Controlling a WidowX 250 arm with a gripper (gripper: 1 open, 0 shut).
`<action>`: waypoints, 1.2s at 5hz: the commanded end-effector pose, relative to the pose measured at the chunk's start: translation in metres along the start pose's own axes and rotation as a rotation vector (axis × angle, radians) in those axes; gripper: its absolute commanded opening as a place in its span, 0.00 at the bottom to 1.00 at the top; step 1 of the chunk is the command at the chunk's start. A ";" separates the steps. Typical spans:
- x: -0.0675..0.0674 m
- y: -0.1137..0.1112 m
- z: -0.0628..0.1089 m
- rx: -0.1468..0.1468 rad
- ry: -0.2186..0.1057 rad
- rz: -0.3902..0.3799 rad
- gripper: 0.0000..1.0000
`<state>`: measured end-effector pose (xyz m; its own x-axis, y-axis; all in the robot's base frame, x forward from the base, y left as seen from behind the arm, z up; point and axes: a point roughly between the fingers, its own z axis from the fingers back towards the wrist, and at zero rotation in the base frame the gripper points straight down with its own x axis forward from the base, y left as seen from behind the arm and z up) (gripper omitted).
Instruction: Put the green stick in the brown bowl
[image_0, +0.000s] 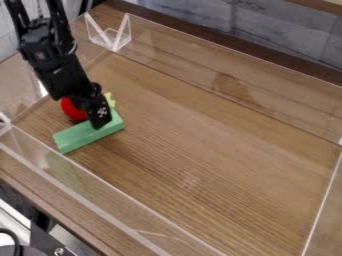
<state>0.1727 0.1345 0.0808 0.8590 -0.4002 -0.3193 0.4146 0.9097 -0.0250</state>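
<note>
Robot arm (48, 52) reaching in from the far left, its dark jaws lowered over the far end of the green stick (88, 136), probably to grasp it; how wide they are open, and whether they hold it, cannot be told. Stick lies flat at the left of a brown wooden desk (221, 115), close by a partly hidden red ball (72, 106), with a grey-blue surface (301, 30) beyond the desk's far right edge.

On the bench (221, 140), beside the ball (72, 108) and in front of it. Near the left edge, with the claw (96, 112) over 1 end of the stick (88, 132).
</note>
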 end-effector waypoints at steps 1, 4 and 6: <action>-0.001 0.008 -0.002 0.022 0.004 0.011 1.00; -0.002 0.019 -0.009 -0.007 0.031 0.022 1.00; -0.006 0.024 -0.009 -0.037 0.044 0.032 1.00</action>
<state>0.1686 0.1528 0.0643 0.8389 -0.3832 -0.3866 0.3789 0.9210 -0.0907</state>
